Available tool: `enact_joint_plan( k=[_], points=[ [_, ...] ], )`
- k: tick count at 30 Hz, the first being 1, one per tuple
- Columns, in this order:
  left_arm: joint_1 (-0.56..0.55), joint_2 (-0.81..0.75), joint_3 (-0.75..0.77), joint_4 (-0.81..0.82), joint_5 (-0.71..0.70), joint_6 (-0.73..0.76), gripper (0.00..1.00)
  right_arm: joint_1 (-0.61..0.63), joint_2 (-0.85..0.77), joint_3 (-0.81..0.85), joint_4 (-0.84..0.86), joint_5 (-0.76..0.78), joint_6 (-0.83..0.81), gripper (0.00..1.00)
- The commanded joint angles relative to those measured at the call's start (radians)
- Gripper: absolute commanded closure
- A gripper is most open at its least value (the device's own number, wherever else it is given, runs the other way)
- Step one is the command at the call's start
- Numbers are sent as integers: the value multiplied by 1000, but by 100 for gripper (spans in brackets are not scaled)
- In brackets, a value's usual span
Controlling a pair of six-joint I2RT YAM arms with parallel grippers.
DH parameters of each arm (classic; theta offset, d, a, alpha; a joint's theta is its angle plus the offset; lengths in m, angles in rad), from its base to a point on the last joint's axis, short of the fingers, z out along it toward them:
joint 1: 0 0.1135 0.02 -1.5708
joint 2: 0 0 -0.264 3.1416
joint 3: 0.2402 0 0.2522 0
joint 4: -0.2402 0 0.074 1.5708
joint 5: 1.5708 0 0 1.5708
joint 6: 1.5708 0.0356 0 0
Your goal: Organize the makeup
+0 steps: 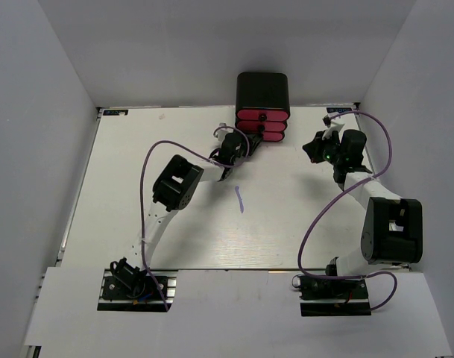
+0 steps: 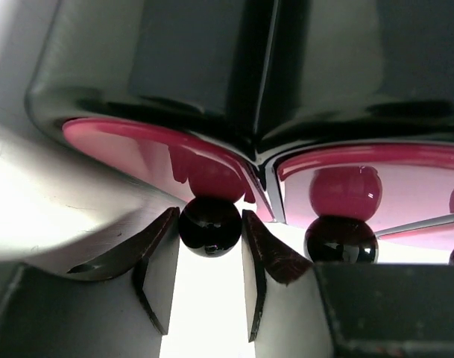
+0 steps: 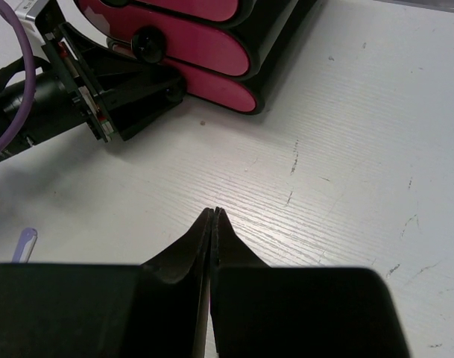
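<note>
Bracketing the drawer knob [image 2: 209,230] with our left tool [image 2: 209,215] — fingers [image 2: 156,253] at both sides, clamped or not we cannot tell — we want storage open; right tool [image 3: 214,216] hangs clenched, aside.

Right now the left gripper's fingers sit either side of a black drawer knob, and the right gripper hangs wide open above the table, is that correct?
Not quite. The right gripper is shut, not wide open: the right wrist view shows its fingers pressed together above the table. The left gripper does have its fingers either side of the black drawer knob.
</note>
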Motion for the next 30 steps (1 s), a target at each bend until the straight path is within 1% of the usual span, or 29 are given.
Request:
enact_joint_plan(
  k=[1,2,3,4,7,8,10,11,14,16,17,18,19,21,22,24,25,27,29,30],
  points=[
    [-2,12,3,-37,-33,0,68,-6,-24,-2,40,-26,-7,100],
    [-2,-1,-24,-17,-22,1,70,-7,-24,-4,34,-31,-10,100],
    [-2,-12,-46,-2,-17,1,76,-7,-27,-4,34,-37,-13,100],
    [-2,-23,-94,10,-4,3,78,-6,-28,-4,29,-54,-24,100],
    [-11,-84,-188,75,20,6,79,-6,-30,-4,18,-92,-36,100],
    [-11,-118,-252,87,33,3,79,-6,-28,-5,17,-101,-39,100],
    [-11,-150,-320,138,43,4,79,-6,-28,-4,17,-131,-39,100],
    [-21,-178,-377,149,47,4,80,-6,-28,-5,17,-140,-37,99],
    [-21,-224,-460,176,49,6,80,-6,-22,1,11,-181,-37,96],
    [-21,-241,-486,187,47,4,79,-4,-21,10,3,-192,-39,93],
    [-21,-245,-495,185,52,4,77,-3,-19,13,0,-206,-47,90],
    [-21,-248,-492,182,56,6,71,-3,-19,18,-9,-215,-51,87],
    [-21,-248,-489,176,63,7,60,-1,-18,21,-15,-224,-56,80],
    [-30,-245,-478,178,73,11,44,-1,-15,31,-45,-279,-91,72],
    [-30,-248,-477,185,75,12,36,-1,-14,42,-58,-298,-106,66],
    [-30,-255,-477,195,79,17,33,-1,-14,53,-110,-371,-161,62],
    [-30,-265,-477,199,79,20,30,2,-11,65,-132,-394,-181,58],
    [-30,-281,-483,196,86,29,28,4,-8,79,-175,-460,-237,56],
    [-30,-314,-492,195,90,40,26,7,-1,108,-261,-531,-286,54],
    [-30,-327,-509,190,90,46,26,10,4,122,-334,-546,-338,54]
  ],
)
